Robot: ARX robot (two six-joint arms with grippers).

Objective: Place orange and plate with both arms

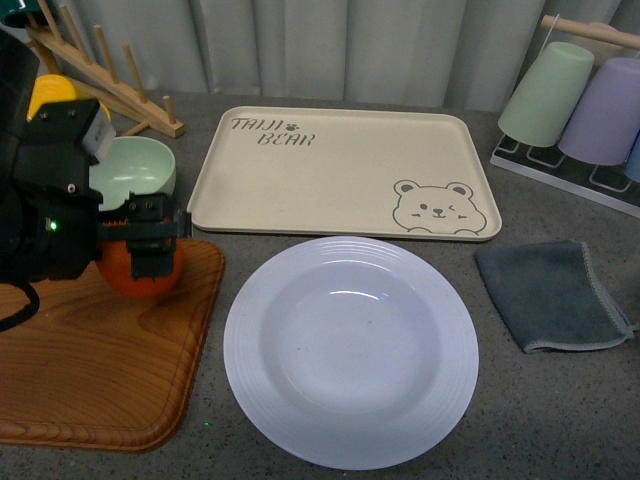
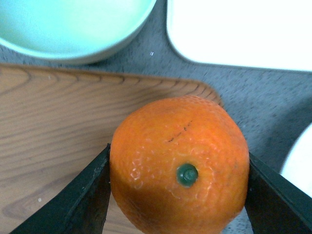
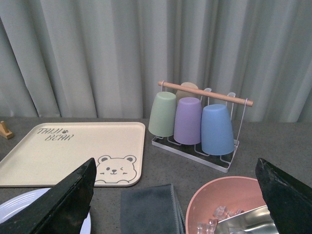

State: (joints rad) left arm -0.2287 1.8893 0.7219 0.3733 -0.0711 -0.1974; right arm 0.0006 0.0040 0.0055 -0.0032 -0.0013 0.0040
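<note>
My left gripper (image 1: 140,255) is shut on the orange (image 1: 135,275) and holds it over the far right corner of the wooden board (image 1: 90,370). In the left wrist view the orange (image 2: 178,163) fills the space between both black fingers (image 2: 83,200), its green stem dot facing the camera. The white ridged plate (image 1: 350,350) lies on the grey table, right of the board and in front of the beige bear tray (image 1: 340,170); only its edge shows in the right wrist view (image 3: 29,204). My right gripper (image 3: 175,200) is open and empty, raised above the table's right side.
A pale green bowl (image 1: 135,170) sits just behind the orange, with a yellow mug (image 1: 55,95) and wooden rack (image 1: 110,85) beyond. A grey cloth (image 1: 550,295) lies right of the plate. A cup rack (image 3: 197,122) stands at back right. A pink bowl (image 3: 224,207) holds ice.
</note>
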